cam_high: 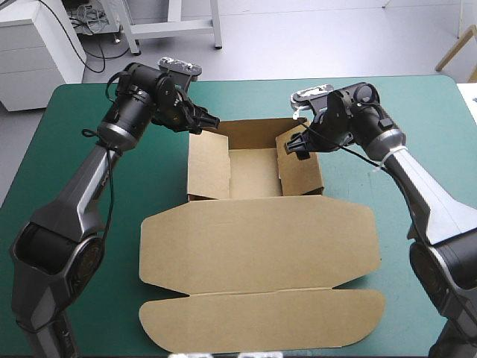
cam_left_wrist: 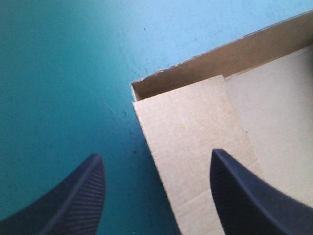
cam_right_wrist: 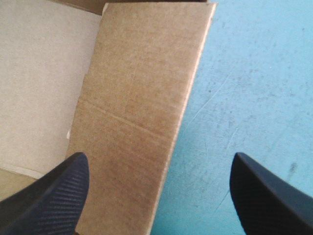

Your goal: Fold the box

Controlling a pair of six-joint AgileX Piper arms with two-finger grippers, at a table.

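The brown box point(cam_high: 253, 246) lies mid-table on the teal-green cover point(cam_high: 417, 112), tray toward the far edge, lid flat toward the near edge. The left gripper point(cam_high: 203, 121) and the right gripper point(cam_high: 296, 145) hold their fingers apart at the tray's 2 side walls.

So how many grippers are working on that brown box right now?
2. The left gripper is at the box's far left corner, the right gripper at its far right corner. Both are open, each above a side flap. None seem hidden.
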